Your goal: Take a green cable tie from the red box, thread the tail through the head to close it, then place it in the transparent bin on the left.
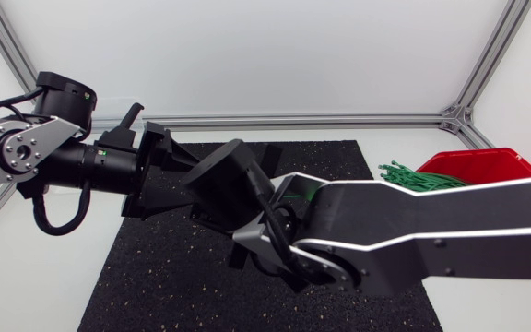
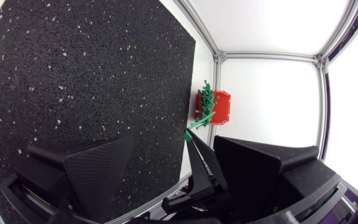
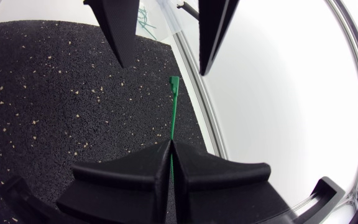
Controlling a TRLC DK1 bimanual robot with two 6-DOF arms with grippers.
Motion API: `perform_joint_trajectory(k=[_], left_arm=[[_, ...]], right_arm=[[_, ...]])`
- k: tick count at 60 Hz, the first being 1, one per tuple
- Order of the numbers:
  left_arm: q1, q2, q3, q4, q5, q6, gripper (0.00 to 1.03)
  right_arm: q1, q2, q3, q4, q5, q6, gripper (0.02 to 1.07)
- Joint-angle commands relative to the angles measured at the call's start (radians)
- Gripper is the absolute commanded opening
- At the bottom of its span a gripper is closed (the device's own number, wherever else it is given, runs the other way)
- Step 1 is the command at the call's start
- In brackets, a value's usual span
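A green tie (image 3: 174, 112) is clamped between the closed fingers of the right gripper (image 3: 171, 144), and its free end is held out straight ahead of the fingertips, above the edge of the black mat (image 1: 155, 267). The small square end of the tie is seen at the far tip. The left gripper (image 2: 173, 140) is held facing the right one over the middle of the mat, with its fingers (image 2: 98, 168) spread wide and nothing gripped between them. In the left wrist view the right gripper's narrow closed fingers are seen between the left gripper's own fingers, with the tie's tip projecting from them. In the right wrist view the two left fingers are seen just beyond the tie's end, one on each side of its line, and are not touched by it. The red box (image 1: 487, 164) is set off the mat at the table's far right, and a heap of green ties (image 1: 418, 177) is spilled over its near rim. A clear bin (image 3: 160, 15) with green strands inside is glimpsed beyond the left fingers.
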Motion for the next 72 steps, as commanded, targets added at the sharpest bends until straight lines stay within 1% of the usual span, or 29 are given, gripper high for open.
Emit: perform_joint_trajectory(k=[1,7,12,19,27,28,30,33,38,48,54,63,72], left_arm=[[-0.017,0.053,0.045,-0.019,0.035,-0.052,0.83],[-0.017,0.066,0.063,-0.017,0.044,-0.11,0.73],[-0.016,0.072,0.071,-0.017,0.073,-0.145,0.72],[-0.008,0.072,0.072,-0.017,0.104,-0.202,0.58],[-0.007,0.072,0.074,-0.017,0.113,-0.233,0.58],[-0.007,0.073,0.075,-0.017,0.113,-0.237,0.56],[-0.005,0.079,0.077,-0.017,0.113,-0.247,0.51],[0.003,0.086,0.081,-0.016,0.113,-0.253,0.4],[0.015,0.104,0.095,-0.011,0.113,-0.257,0.26],[0.013,0.138,0.114,-0.011,0.113,-0.262,0.26],[0.007,0.136,0.118,-0.011,0.113,-0.271,0.26],[-0.002,0.122,0.107,-0.013,0.113,-0.277,0.26],[-0.01,0.116,0.107,-0.013,0.113,-0.285,0.26]], right_arm=[[0.017,0.005,-0.011,0.022,0.011,-0.018,0.08],[0.024,0.011,-0.014,0.047,0.035,-0.039,0.08],[0.027,0.013,-0.02,0.062,0.044,-0.049,0.08],[0.032,0.022,-0.033,0.087,0.061,-0.061,0.08],[0.034,0.024,-0.037,0.102,0.063,-0.064,0.08],[0.034,0.024,-0.037,0.103,0.064,-0.065,0.08],[0.037,0.024,-0.039,0.105,0.066,-0.067,0.08],[0.04,0.022,-0.04,0.113,0.067,-0.07,0.08],[0.046,0.02,-0.045,0.113,0.069,-0.07,0.08],[0.052,0.016,-0.051,0.114,0.077,-0.07,0.08],[0.052,0.014,-0.051,0.117,0.084,-0.073,0.08],[0.052,0.022,-0.062,0.156,0.103,-0.096,0.08],[0.05,0.031,-0.06,0.157,0.104,-0.098,0.08]])
